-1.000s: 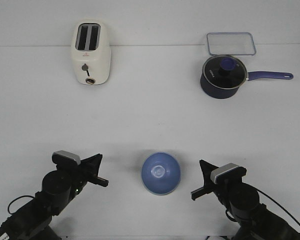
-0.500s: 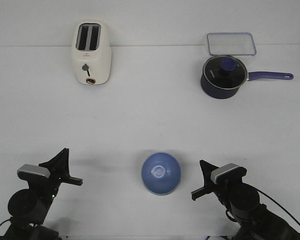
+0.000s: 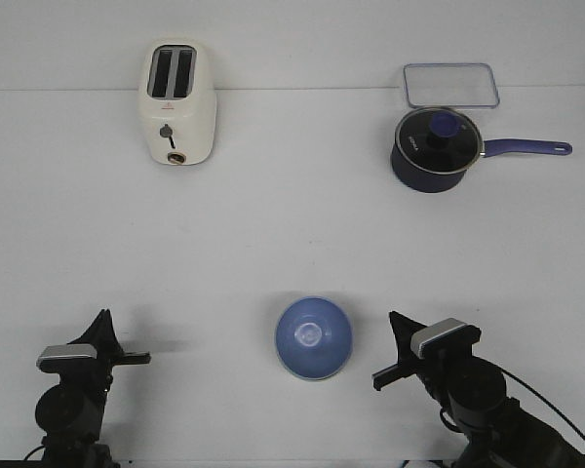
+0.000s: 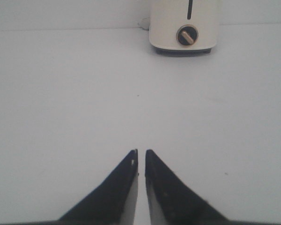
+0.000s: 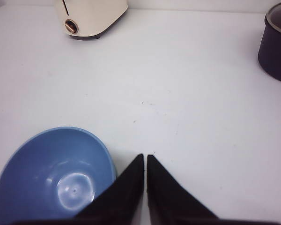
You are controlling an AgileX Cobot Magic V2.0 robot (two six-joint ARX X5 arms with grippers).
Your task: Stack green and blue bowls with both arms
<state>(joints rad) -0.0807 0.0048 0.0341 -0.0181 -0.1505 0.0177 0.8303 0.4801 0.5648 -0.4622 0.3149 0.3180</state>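
The periwinkle blue bowl (image 3: 314, 337) stands upright on the white table near the front middle. It also shows in the right wrist view (image 5: 51, 178), just beside my right fingers. No green bowl shows in any view. My left gripper (image 3: 104, 318) is low at the front left, well away from the bowl. Its jaws are shut and empty over bare table in the left wrist view (image 4: 141, 153). My right gripper (image 3: 393, 319) sits just right of the bowl. It is shut and empty (image 5: 145, 157).
A cream toaster (image 3: 176, 102) stands at the back left. A dark navy lidded saucepan (image 3: 436, 149) with a long handle stands at the back right. A clear lidded container (image 3: 450, 84) lies behind it. The toaster shows in both wrist views (image 4: 185, 26).
My left arm has drawn back to the left and toward the table's front edge, away from the blue bowl. The right arm and the bowl have not moved.
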